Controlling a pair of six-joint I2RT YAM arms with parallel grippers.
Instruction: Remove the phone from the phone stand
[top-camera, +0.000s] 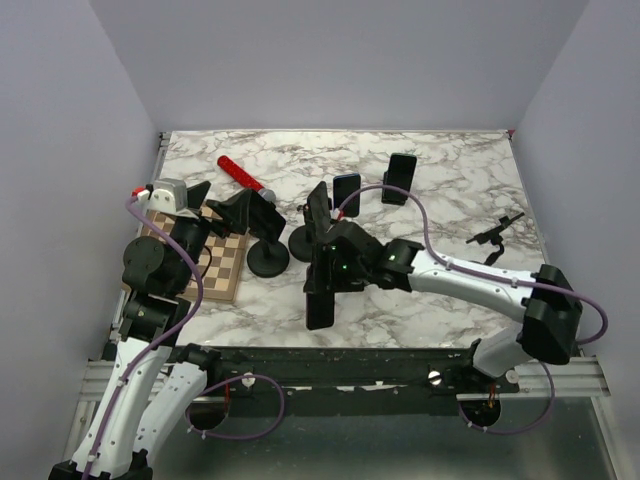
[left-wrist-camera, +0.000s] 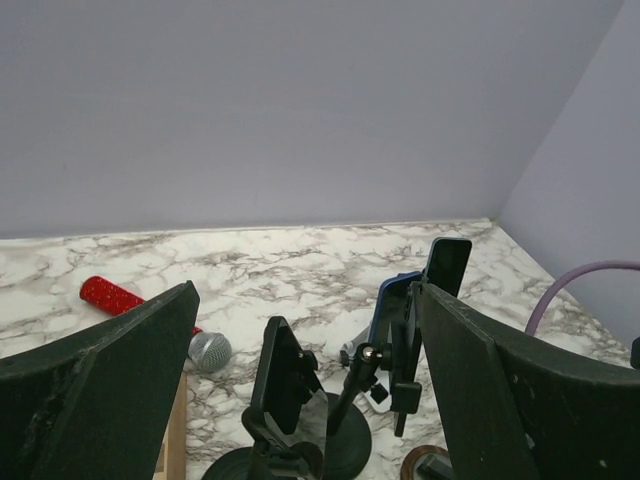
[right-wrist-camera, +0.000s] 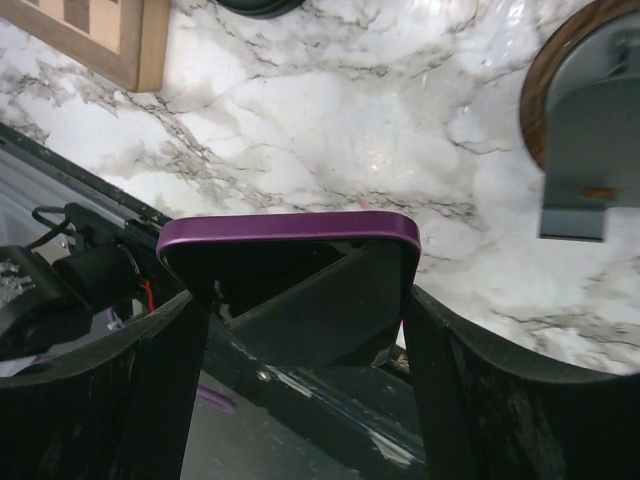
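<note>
A phone (right-wrist-camera: 290, 290) with a purple rim and a dark glass face sits crosswise between my right gripper's (right-wrist-camera: 305, 330) fingers (right-wrist-camera: 470, 400), which are shut on its two edges. From above, the phone (top-camera: 320, 296) hangs over the marble near the front edge, apart from the stands, with the right gripper (top-camera: 326, 280) on it. Two black phone stands with round bases (top-camera: 268, 260) (top-camera: 300, 243) stand just behind it. The nearer stand's clamp (left-wrist-camera: 283, 375) shows between my left gripper's (left-wrist-camera: 305, 400) wide-open fingers. The left gripper (top-camera: 228, 215) hovers over the chessboard, holding nothing.
A wooden chessboard (top-camera: 225, 268) lies at the left. A red-handled microphone (top-camera: 240, 175) lies behind it. A blue phone (top-camera: 346, 190) and a black phone (top-camera: 400, 178) stand propped at the back. A small black bracket (top-camera: 497, 235) lies at the right. A brown-rimmed disc (right-wrist-camera: 535, 90) lies near the held phone.
</note>
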